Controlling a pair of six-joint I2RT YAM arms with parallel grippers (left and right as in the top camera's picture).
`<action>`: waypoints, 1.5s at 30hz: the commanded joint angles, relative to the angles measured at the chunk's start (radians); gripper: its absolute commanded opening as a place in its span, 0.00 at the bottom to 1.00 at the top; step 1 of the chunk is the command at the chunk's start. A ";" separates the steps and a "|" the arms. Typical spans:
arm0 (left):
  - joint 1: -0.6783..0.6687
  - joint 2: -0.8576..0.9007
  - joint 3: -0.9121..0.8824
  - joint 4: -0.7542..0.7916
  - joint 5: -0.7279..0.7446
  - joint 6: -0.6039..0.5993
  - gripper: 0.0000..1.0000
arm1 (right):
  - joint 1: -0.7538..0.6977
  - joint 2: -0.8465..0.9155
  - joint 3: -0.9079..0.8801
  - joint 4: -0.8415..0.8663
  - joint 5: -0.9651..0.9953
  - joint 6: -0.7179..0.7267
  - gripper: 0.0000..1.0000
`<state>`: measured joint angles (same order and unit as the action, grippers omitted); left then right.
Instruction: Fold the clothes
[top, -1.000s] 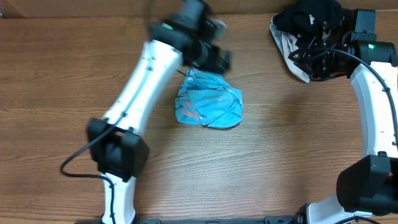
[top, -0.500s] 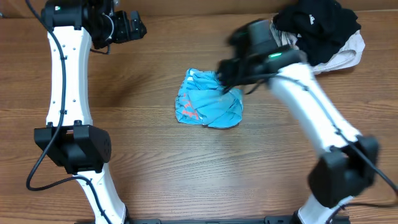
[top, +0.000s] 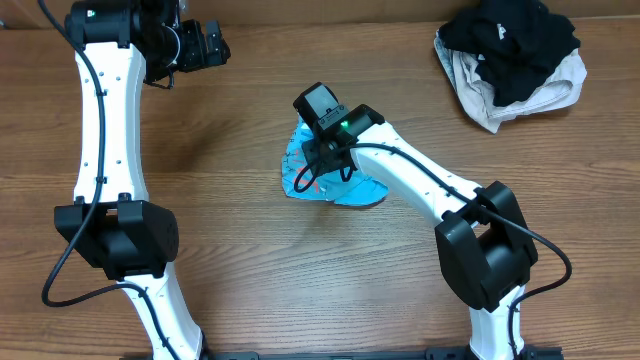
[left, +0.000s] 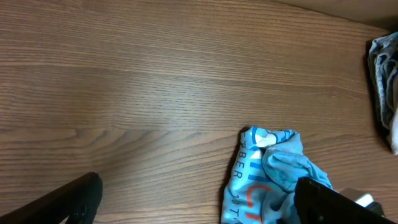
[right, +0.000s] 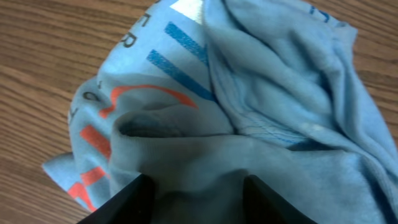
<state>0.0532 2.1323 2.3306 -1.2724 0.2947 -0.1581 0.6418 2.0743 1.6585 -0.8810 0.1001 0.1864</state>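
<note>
Midway across brown wooden table (top: 250, 270), crumpled sky-blue cotton T-shirt (top: 296, 172) half hidden under my right gripper (right: 199, 196); jaws parted astride a fold, tips cut off. Left gripper (top: 208, 45) released, empty. Black garment (top: 515, 45) heaped on cream garment (top: 482, 97), well apart.

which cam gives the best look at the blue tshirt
The right wrist view: the blue T-shirt fills the frame, creases and red and blue print clear. The left wrist view catches only part of it at the bottom edge. Overhead, the right arm covers much of it.
</note>
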 joint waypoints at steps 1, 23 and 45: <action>-0.001 -0.010 -0.006 -0.003 -0.014 0.005 1.00 | -0.003 -0.004 0.000 0.002 0.030 0.051 0.34; -0.001 -0.010 -0.006 -0.013 -0.017 0.032 1.00 | -0.221 -0.182 -0.011 -0.319 -0.037 0.212 0.04; -0.001 -0.010 -0.006 0.001 -0.017 0.047 1.00 | -0.238 -0.189 0.084 -0.355 -0.198 0.016 0.54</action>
<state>0.0532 2.1323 2.3299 -1.2720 0.2836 -0.1371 0.3763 1.9049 1.7023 -1.2957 -0.1062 0.3099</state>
